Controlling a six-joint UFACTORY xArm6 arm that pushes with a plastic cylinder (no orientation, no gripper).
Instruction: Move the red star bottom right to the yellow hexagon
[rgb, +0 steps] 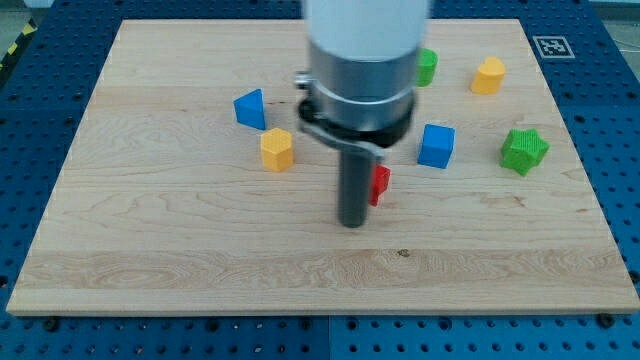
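Standing upright, my tip (352, 224) beside red star (379, 185)

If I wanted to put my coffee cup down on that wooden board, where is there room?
The whole strip along the board's bottom edge is bare, below my tip and the red star. The left side, left of the blue block and yellow hexagon, is bare too. The upper right is crowded.

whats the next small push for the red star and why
Probably a short nudge of the red star toward the view's left. My tip sits against the star's left side, mostly hiding it, and the yellow hexagon lies up and to the left, so the tip should first slip round to the star's right side.
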